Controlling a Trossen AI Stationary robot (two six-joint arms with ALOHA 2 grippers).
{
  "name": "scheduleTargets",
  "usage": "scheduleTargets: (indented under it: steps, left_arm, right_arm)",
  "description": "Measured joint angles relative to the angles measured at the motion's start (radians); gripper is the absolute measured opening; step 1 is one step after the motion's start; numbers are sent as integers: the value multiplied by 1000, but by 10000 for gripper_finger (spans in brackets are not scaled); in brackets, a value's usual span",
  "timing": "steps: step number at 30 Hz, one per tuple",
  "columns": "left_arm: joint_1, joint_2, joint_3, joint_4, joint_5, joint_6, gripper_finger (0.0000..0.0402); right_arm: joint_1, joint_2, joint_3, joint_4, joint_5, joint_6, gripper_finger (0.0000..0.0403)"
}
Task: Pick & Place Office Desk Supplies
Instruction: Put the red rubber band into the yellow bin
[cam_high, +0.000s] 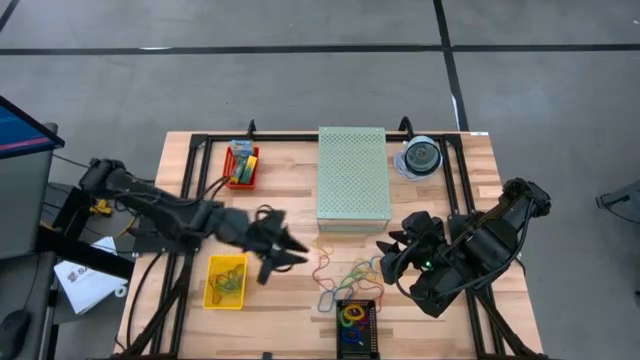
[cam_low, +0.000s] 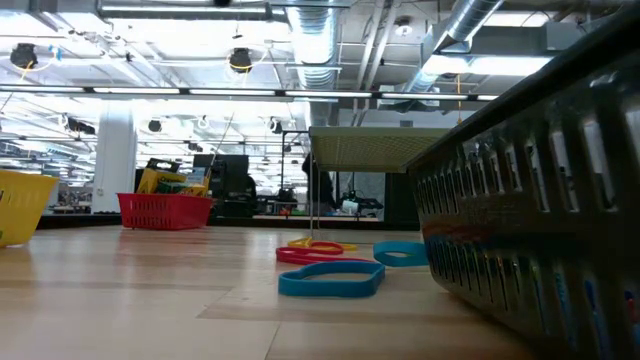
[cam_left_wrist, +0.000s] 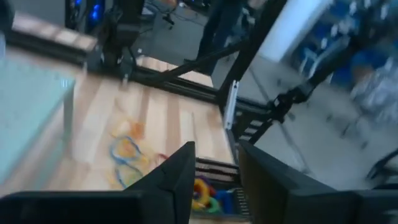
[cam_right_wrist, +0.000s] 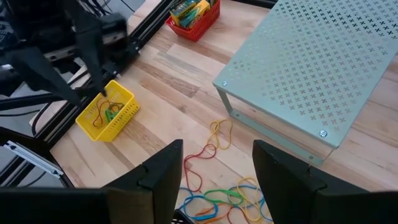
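Pale wooden planks make up the counter (cam_high: 290, 190), with a warehouse floor all around. Some rubber bands already lie in the yellow basket (cam_high: 226, 281) and others in the dark tray (cam_high: 357, 327) at the near edge, while crayon boxes sit in the red basket (cam_high: 242, 166). A loose tangle of rubber bands (cam_high: 340, 275) is spread on the wood between the pale green perforated box (cam_high: 353, 176) and the tray, so I judge the sorting partly done. Left hand (cam_high: 285, 252) hangs just right of the yellow basket, fingers apart and empty. Right hand (cam_high: 388, 258) hovers beside the tangle, fingers apart, nothing between them.
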Motion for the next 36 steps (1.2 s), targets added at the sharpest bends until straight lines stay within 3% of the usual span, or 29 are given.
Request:
scheduleTargets:
  steps: [8, 18, 27, 36]
  left_arm:
    - [59, 212, 208, -221, 105, 255, 115]
    - [-3, 423, 225, -274, 116, 457, 109]
    - [8, 617, 215, -251, 144, 457, 86]
    - [46, 713, 215, -185, 176, 456, 85]
  right_arm:
    - [0, 0, 0, 3, 0, 7, 191]
    - [0, 0, 0, 3, 0, 6, 191]
    - [3, 0, 0, 6, 0, 4, 191]
    - [15, 0, 0, 7, -3, 6, 191]
